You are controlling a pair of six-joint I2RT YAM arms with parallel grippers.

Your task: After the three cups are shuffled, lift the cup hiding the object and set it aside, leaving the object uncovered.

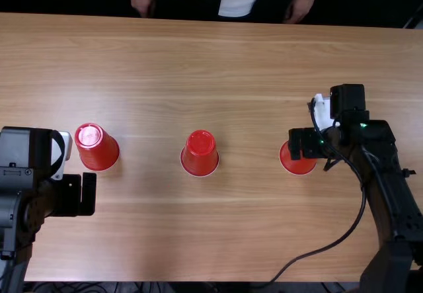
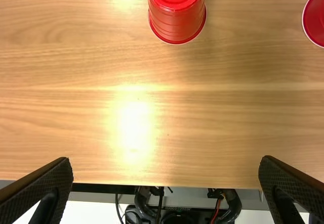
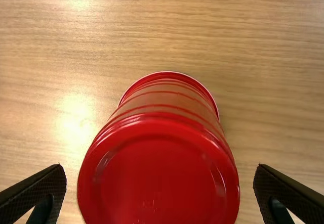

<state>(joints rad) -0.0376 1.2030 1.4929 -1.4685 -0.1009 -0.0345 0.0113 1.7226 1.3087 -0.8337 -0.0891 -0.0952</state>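
1. Three red cups sit upside down in a row along the table [image 1: 198,75], closer to its near edge than its far one: the left cup [image 1: 97,147], the middle cup [image 1: 199,153] and the right cup [image 3: 162,153].
2. The right gripper [image 1: 301,144] hangs over the right cup, toward the table's right end. Its fingers are spread apart either side of the cup, and we can't see them touching it.
3. The left gripper [image 2: 164,193] hangs by the near edge at the left end, fingers wide apart, holding nothing.
4. We'd call this the pre-grab step: nothing squeezed or lifted yet. The object is hidden, so we can't say it's under this cup.
5. Next move, we reckon: close gently on the thin walls, lift straight up, and set the cup on bare wood well apart from the row.
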